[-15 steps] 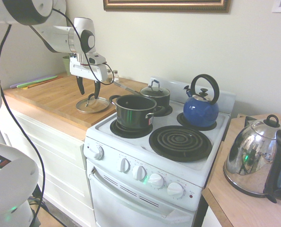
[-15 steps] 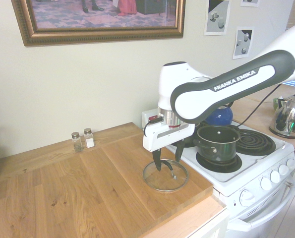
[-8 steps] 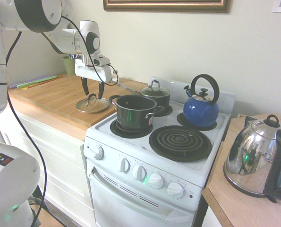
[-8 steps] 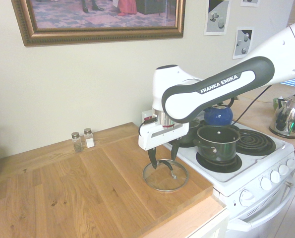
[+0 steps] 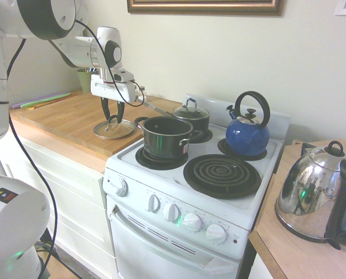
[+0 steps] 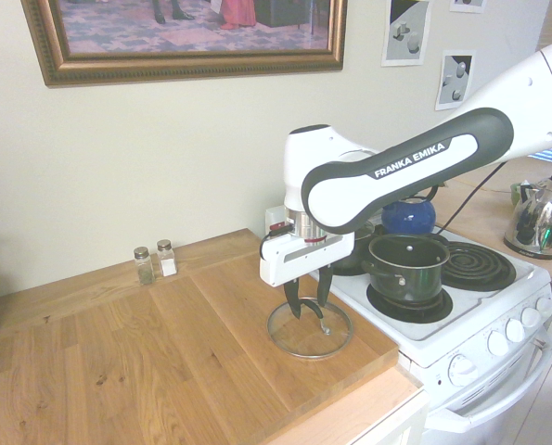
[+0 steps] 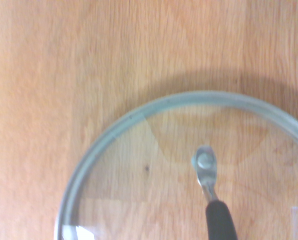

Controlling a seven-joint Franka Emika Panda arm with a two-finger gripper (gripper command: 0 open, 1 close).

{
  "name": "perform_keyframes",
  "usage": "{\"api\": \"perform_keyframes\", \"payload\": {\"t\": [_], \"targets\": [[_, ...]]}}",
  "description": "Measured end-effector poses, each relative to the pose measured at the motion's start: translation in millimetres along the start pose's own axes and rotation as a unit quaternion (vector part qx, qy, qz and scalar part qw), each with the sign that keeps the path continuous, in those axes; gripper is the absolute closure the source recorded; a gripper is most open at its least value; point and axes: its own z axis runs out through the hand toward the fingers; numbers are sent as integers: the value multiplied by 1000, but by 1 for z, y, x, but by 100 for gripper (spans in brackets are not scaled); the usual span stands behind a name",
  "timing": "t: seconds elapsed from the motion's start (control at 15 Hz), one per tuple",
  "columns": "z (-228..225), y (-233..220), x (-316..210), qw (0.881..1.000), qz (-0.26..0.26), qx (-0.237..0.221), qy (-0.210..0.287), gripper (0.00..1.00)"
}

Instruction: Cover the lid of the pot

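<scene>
Grasp step: gripper (image 6: 310,301), jaws narrowing w/ a gap left, is straddling the lid (image 6: 309,328) handle on the counter (image 6: 164,352); next needs firm pinch, lift, carry to pot (image 6: 406,266).

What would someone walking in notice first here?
Probably the white arm, reaching over the wooden counter with its gripper pointing down at the handle of a glass lid lying flat there. Beside it on the white stove, an open black pot sits on the front burner. The bright blue kettle on a back burner also catches the eye.
</scene>
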Motion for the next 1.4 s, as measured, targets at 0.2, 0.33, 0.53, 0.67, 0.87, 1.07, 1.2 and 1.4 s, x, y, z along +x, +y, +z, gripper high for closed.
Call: {"api": "perform_keyframes", "payload": {"t": [0.2,0.33,0.53,0.67,0.87,1.07,1.2,1.4], "targets": [[5,4,3,1000,4,-6,-1,100],[5,5,4,1000,5,-6,-1,100],[5,4,2,1000,2,-6,-1,100],[4,3,1,1000,2,-5,0,100],[0,4,0,1000,2,-4,1,100],[-24,8,-3,1000,2,5,8,100],[-54,15,-7,1000,2,16,16,100],[-104,27,-14,999,4,33,29,100]]}}
